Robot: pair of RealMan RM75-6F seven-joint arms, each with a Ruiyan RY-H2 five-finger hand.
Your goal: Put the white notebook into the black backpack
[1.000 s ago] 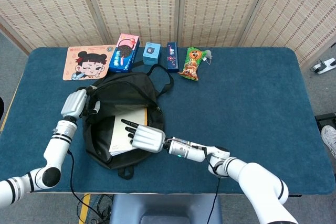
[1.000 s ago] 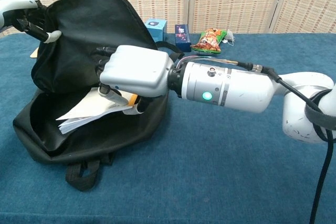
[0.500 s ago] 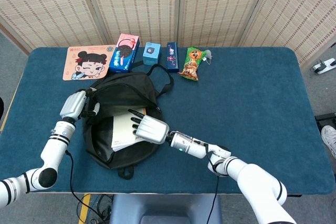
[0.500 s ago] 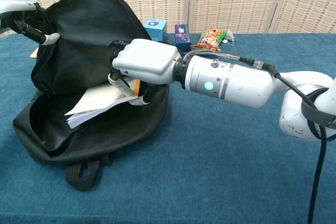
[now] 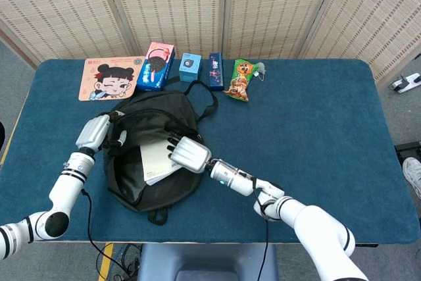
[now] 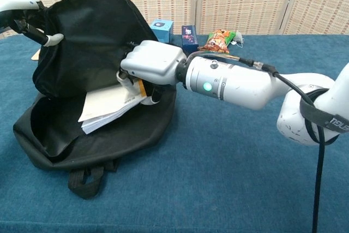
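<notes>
Your right hand (image 6: 150,64) holds the white notebook (image 6: 109,108) half inside the black backpack (image 5: 154,153), near the tabletop's left-front area. Left hand (image 5: 99,133) grips the flap; if it slips, the opening may close.

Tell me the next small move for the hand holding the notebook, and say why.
Probably push deeper, then release. The right hand holds the white notebook partly inside the black backpack, its lower corner lying inside the opening while the left hand holds the flap up.
</notes>
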